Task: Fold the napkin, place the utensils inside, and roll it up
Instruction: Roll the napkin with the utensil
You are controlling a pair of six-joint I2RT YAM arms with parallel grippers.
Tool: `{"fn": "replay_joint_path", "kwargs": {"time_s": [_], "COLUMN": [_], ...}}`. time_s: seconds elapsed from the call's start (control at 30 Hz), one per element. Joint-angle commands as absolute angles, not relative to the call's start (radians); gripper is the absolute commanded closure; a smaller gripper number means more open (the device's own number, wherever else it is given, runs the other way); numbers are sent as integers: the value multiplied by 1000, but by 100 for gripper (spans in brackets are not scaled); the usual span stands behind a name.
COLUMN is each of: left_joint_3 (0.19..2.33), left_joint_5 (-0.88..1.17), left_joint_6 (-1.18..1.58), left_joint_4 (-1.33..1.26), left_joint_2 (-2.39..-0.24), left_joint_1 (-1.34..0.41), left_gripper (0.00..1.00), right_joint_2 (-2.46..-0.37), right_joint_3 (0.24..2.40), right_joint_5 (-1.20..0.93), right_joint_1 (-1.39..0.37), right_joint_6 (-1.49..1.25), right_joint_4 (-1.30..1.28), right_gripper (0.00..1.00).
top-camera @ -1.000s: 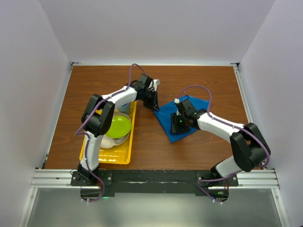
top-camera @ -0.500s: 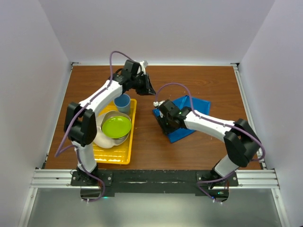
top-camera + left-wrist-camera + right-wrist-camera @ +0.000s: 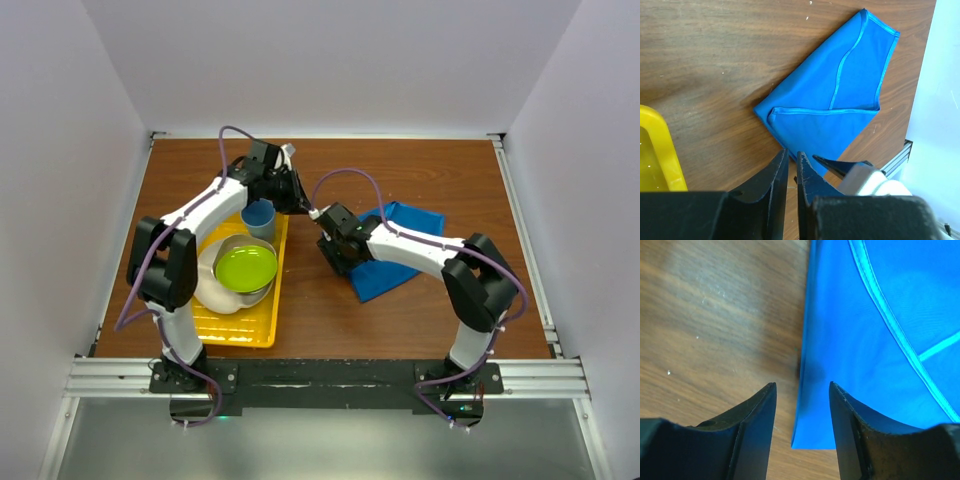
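The bright blue napkin (image 3: 380, 280) lies folded on the wooden table, right of centre. It also shows in the left wrist view (image 3: 840, 95) and the right wrist view (image 3: 875, 340). My right gripper (image 3: 335, 252) is open low over the napkin's left edge. Its jaws (image 3: 802, 385) straddle that edge near a corner and hold nothing. My left gripper (image 3: 292, 192) hovers above the table just beyond the blue cup (image 3: 260, 215). Its jaws (image 3: 792, 155) are closed to a thin gap and hold nothing. The fork is not in view.
A yellow tray (image 3: 262, 335) at the left holds a metal bowl with a green inside (image 3: 247, 268), a white plate (image 3: 212, 292) and the blue cup. White walls enclose the table on three sides. The tray's corner shows in the left wrist view (image 3: 660, 150).
My left gripper has drawn up from the napkin and a little to the left, near the cup. My right gripper has slid left across the napkin to its left edge.
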State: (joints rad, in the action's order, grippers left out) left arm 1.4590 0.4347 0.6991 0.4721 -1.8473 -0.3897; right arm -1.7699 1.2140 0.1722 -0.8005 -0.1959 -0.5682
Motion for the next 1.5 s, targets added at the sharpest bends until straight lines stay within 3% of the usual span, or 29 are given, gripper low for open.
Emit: {"fn": "replay_joint_path", "kwargs": {"time_s": [0.0, 0.5, 0.8, 1.0, 1.3, 1.47], "left_joint_3": [1448, 1407, 1368, 1329, 1292, 1278], "left_joint_5": [468, 480, 482, 531, 572, 519], "left_joint_6": [712, 693, 669, 683, 733, 756], "left_joint_4": [433, 430, 437, 391, 334, 344], "left_joint_2": [-1787, -1795, -1787, -1772, -1807, -1807], "left_joint_1": [-370, -365, -365, -367, -396, -445], "left_gripper": [83, 84, 81, 68, 65, 60], "right_joint_2": [-1798, -1873, -1891, -1816, -1773, -1775], "right_joint_3": [1239, 1134, 1091, 1105, 993, 934], "right_joint_5": [186, 187, 120, -121, -541, -615], "right_joint_1": [-805, -804, -785, -715, -549, -486], "right_joint_6": [-176, -184, -232, -271, -377, -437], "right_joint_4": [-540, -459, -430, -396, -181, -75], "right_gripper": [55, 60, 100, 100, 100, 100]}}
